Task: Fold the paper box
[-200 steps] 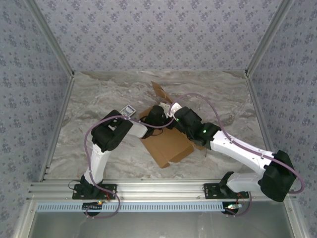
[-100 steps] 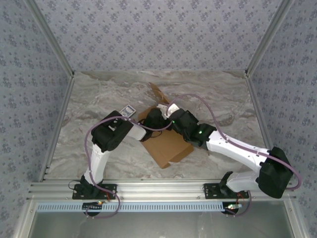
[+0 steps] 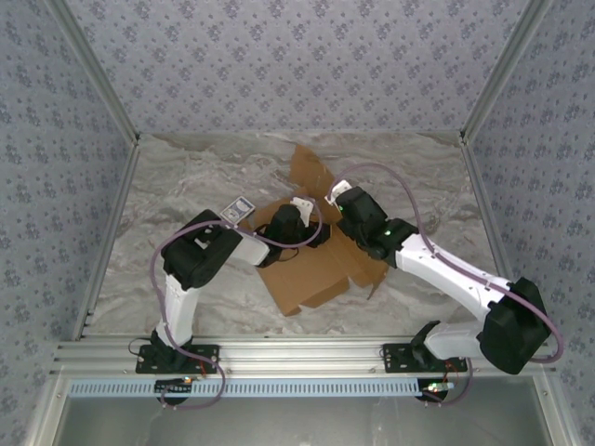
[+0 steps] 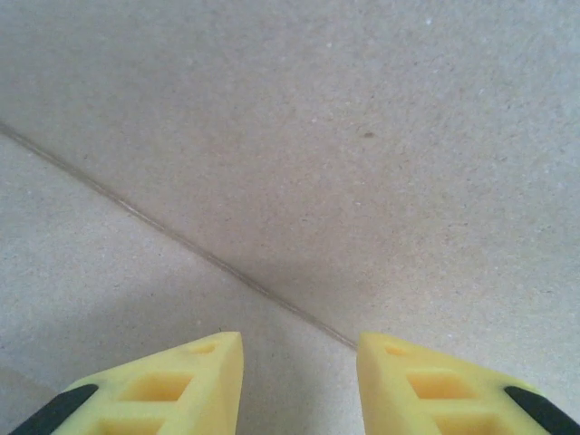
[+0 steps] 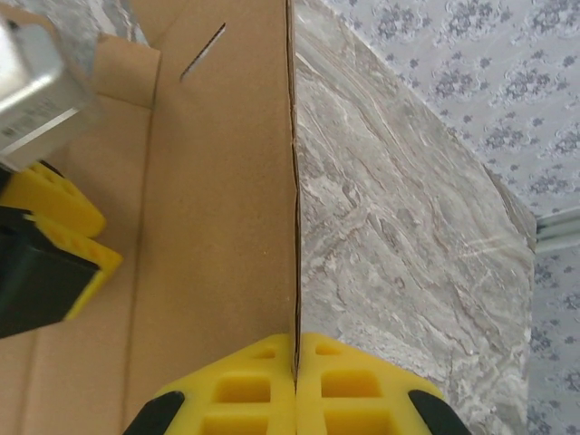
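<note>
The paper box (image 3: pixel 311 279) is a tan cardboard sheet lying partly folded in the middle of the table. One flap (image 3: pixel 310 170) stands raised at its far side. My right gripper (image 5: pixel 294 362) is shut on the edge of that flap (image 5: pixel 208 208), and from above it (image 3: pixel 333 200) sits at the flap's base. My left gripper (image 4: pixel 299 381) is open, hovering close over flat cardboard (image 4: pixel 317 136) with a crease running under it and nothing between the fingers. From above, the left gripper (image 3: pixel 311 232) is over the sheet's far-left part. Its yellow fingers (image 5: pixel 54 217) appear in the right wrist view.
A small blue-and-white card (image 3: pixel 240 210) lies on the marble table (image 3: pixel 186 186) just left of the box. Patterned walls (image 3: pixel 297 56) close in the back and both sides. A metal rail (image 3: pixel 297 358) runs along the near edge by the arm bases.
My right gripper has pulled the flap sideways, so it now looks broader from above. The left gripper has opened, and the sheet has shifted slightly toward the near left.
</note>
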Controlling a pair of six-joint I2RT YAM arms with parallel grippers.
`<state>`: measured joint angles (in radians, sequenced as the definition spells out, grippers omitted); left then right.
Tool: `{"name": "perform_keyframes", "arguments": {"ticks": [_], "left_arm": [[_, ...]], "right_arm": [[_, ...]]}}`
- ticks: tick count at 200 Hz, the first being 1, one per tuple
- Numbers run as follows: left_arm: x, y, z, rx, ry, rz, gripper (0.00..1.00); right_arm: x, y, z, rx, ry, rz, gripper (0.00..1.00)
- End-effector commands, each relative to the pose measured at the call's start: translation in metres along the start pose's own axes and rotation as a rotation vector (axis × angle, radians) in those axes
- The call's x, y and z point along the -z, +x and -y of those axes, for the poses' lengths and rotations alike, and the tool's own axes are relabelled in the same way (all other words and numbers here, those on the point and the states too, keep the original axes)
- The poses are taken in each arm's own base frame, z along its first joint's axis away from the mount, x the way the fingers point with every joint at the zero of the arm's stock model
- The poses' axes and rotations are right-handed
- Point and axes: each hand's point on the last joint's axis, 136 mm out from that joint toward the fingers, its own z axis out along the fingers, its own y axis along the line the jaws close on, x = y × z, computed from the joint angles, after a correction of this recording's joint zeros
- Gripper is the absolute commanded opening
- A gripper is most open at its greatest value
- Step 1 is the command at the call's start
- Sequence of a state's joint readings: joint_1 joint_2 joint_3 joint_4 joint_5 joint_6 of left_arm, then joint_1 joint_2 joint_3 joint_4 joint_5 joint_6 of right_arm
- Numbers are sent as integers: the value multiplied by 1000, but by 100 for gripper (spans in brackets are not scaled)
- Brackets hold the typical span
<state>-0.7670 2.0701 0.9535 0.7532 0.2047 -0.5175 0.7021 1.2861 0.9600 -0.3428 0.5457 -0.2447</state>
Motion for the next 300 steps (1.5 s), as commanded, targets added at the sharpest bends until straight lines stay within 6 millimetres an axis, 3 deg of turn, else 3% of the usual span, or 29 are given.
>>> {"name": "perform_keyframes", "arguments": {"ticks": [1, 45, 79, 121, 148, 213, 300], "left_arm": [[9, 17, -4, -1, -35, -75, 38], [19, 18, -2, -9, -36, -78, 40], [26, 13, 0, -26, -40, -69, 42], [41, -2, 8, -86, -40, -66, 44], [45, 5, 5, -105, -51, -96, 43], [22, 29, -8, -60, -44, -151, 34], [11, 40, -13, 11, -25, -144, 29]], "right_arm": [[-2, 4, 4, 52, 2, -35, 0], [-16, 20, 13, 164, 108, -118, 0], [-20, 20, 16, 226, 170, -132, 0], [-14, 10, 22, 139, 112, -69, 0], [-10, 8, 23, 101, 70, -42, 0], [-8, 9, 15, 86, 43, -26, 0], [-5, 17, -13, 306, 201, -82, 0]]}}
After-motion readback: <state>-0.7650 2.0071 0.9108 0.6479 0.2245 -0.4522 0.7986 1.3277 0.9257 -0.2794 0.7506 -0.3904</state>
